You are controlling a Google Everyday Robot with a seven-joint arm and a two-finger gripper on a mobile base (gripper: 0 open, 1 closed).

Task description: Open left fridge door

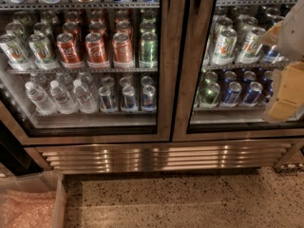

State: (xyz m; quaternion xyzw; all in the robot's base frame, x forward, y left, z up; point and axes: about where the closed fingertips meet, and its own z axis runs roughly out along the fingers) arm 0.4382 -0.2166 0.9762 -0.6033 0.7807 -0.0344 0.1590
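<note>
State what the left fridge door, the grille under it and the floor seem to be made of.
The left fridge door: clear glass pane, cans showing through, in a brushed steel-looking frame with streaked sheen. The grille: likely the same metal, bright highlights on its slats. The floor: speckled, probably terrazzo or polished stone. The gripper hangs at the right edge, in front of the other door.

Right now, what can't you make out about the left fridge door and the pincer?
- Left fridge door: top cut off by the camera view's upper edge; no handle discernible.
- Pincer: at the right edge, before the right door, partly cut off there.
- Red cans: labels too small to read.
- Plastic bin: cropped by the lower-left corner.
</note>
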